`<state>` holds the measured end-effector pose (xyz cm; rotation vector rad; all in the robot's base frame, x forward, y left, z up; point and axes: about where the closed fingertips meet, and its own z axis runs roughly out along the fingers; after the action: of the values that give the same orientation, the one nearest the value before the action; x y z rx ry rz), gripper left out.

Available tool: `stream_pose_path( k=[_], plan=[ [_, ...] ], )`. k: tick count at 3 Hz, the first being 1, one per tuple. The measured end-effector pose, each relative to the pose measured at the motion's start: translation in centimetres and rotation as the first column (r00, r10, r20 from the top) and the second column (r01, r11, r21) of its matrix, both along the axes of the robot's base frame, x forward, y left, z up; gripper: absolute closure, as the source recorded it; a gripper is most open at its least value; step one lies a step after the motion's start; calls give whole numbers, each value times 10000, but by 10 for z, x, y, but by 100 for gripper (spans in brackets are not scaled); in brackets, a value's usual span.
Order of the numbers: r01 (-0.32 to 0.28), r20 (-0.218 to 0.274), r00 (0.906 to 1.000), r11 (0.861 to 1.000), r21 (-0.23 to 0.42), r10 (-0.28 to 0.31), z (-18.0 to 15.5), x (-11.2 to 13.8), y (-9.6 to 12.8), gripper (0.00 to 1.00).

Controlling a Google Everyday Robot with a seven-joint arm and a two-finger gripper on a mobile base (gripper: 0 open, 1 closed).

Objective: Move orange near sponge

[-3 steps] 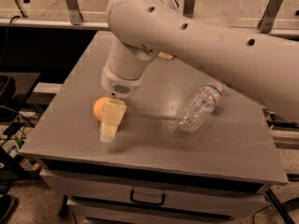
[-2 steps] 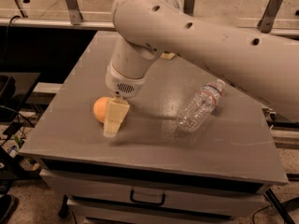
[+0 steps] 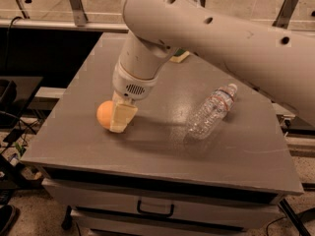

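The orange (image 3: 104, 114) sits on the grey table (image 3: 74, 136) at the front left. My gripper (image 3: 119, 123) is down at the orange, right against its right side, with its pale yellow tip in front of the fruit. The sponge (image 3: 180, 56) shows only as a small pale yellow and green corner at the back of the table, mostly hidden behind my arm. It lies well away from the orange.
A clear plastic bottle (image 3: 211, 112) lies on its side right of centre. My large white arm (image 3: 221, 38) spans the upper right. The table has a drawer (image 3: 155, 208) below its front edge. Cables lie on the floor at left.
My gripper has shifted slightly to the right beside the orange. The orange has stayed about where it was.
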<state>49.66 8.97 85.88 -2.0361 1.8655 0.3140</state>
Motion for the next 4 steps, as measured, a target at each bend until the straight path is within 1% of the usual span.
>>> stream_pose_path(
  k=[1,2,3,4],
  plan=[
    [367,11,9993,9993,7,-367,10,16,-5,95],
    [1803,-417,9827,9836,-60,-1804,20,74,-35,100],
    [2956,-463,9541,9552,-141,-2959,29,122,-68,100],
    [4136,-220,9099,9101,-259,-4141,30,159,-107,100]
  ],
)
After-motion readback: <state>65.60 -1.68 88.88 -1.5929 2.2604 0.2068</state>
